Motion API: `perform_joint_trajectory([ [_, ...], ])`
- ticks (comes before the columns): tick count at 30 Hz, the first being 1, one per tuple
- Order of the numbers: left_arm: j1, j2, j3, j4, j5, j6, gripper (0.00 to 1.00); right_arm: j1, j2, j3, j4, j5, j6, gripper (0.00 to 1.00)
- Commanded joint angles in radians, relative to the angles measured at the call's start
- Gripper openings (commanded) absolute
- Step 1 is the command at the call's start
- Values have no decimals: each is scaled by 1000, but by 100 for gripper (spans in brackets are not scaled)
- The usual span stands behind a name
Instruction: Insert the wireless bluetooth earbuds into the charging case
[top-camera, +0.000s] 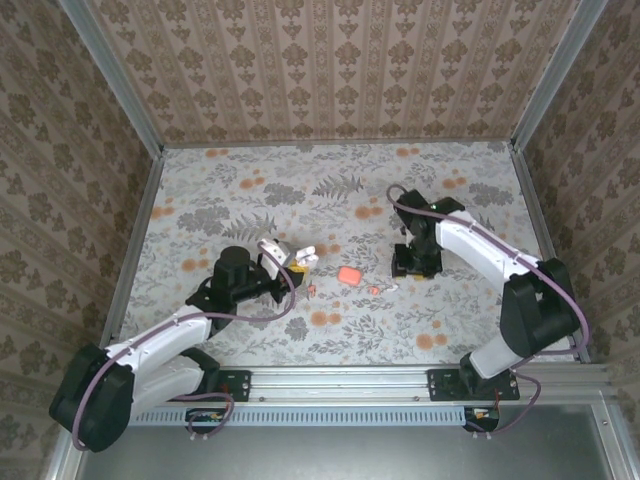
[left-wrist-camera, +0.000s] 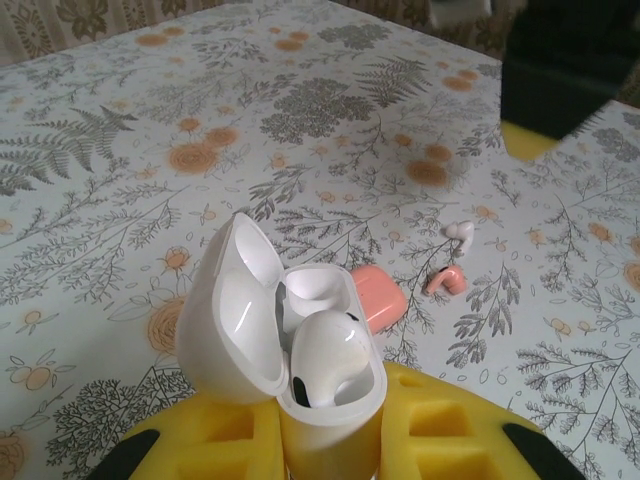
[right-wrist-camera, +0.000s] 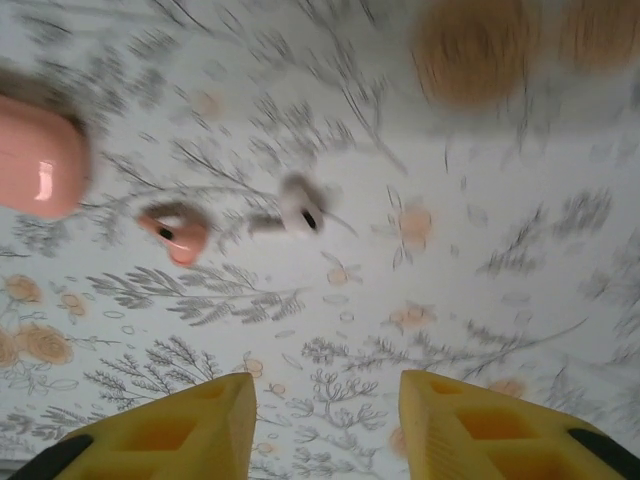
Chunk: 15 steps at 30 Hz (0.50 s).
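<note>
Brown damask-papered walls (top-camera: 340, 70) enclose three sides of a table (top-camera: 250, 190) covered in grey-and-orange floral cloth.

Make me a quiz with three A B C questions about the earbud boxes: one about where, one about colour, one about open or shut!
1. Where does the pink case lie?
A) on the table
B) in a bowl
C) on a shelf

2. What colour is the case the left tool holds?
A) black
B) white
C) green

3. The lid of that held case is:
A) shut
B) snapped off
C) open

Answers:
1 A, it rests on the flowery tabletop.
2 B, the yellow pads grip the white case.
3 C, the lid is swung back and a white earbud sits inside.
</note>
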Motion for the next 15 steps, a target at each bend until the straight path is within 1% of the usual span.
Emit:
perform_joint_trajectory([
  [1, -6, -29, 25, 4, -1, 14, 7, -1, -52, -117, 127, -55, 211, 47],
  [3, -6, -34, 21, 8, 2, 12, 7, 0, -57, -163, 199, -84, 237, 47],
  [6, -6, -38, 14, 11, 2, 11, 7, -1, -33, -191, 266, -91, 250, 47],
  [11, -6, -50, 9, 9, -9, 12, 7, -1, 26, -182, 300, -65, 237, 46],
  [15, -6, -56, 9, 1, -13, 15, 7, 0, 67, -177, 330, -71, 234, 46],
])
